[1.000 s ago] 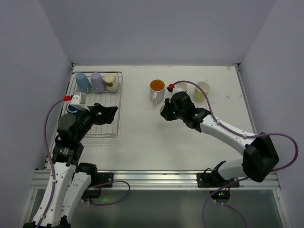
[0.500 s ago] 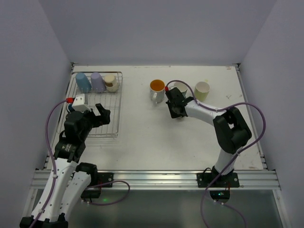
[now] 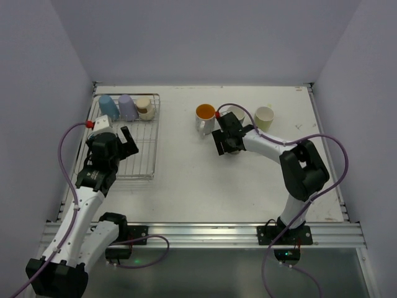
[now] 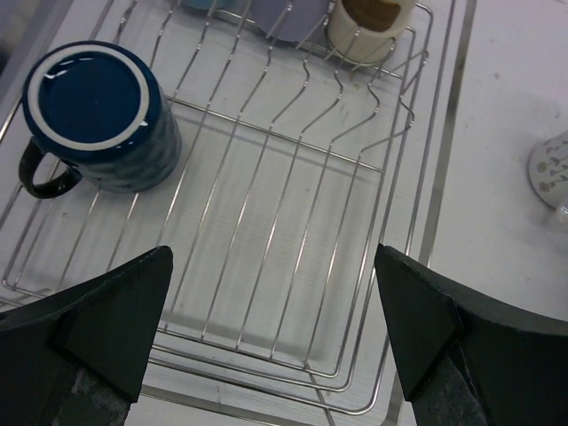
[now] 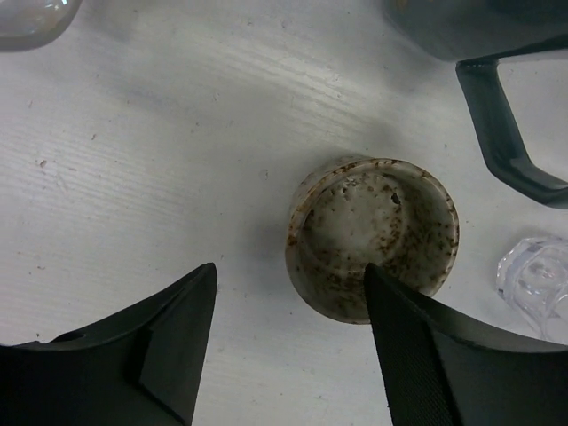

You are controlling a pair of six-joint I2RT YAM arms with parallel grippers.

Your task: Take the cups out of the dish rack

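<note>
The silver wire dish rack point(image 3: 140, 156) lies at the left. A light blue cup point(image 3: 108, 107), a lavender cup point(image 3: 128, 107) and a beige cup point(image 3: 145, 108) stand along its far end. A navy mug point(image 4: 96, 108) sits upside down in the rack point(image 4: 293, 222), ahead and left of my open left gripper point(image 4: 273, 266), which hovers over the rack's bare wires point(image 3: 129, 144). My right gripper point(image 5: 290, 275) is open above the table point(image 3: 224, 148). A speckled beige cup point(image 5: 373, 232) stands upright by its right finger, which overlaps the near rim.
On the table stand an orange-inside cup point(image 3: 205, 115), a pale yellow-green cup point(image 3: 264, 117), a grey mug point(image 5: 484, 27) with its handle toward me, and a tiny clear glass point(image 5: 537, 282) right of the speckled cup. Walls close in the table's left, back and right.
The right gripper has opened and the speckled cup now stands free on the table. The left gripper has drawn back leftward over the rack, still open.
</note>
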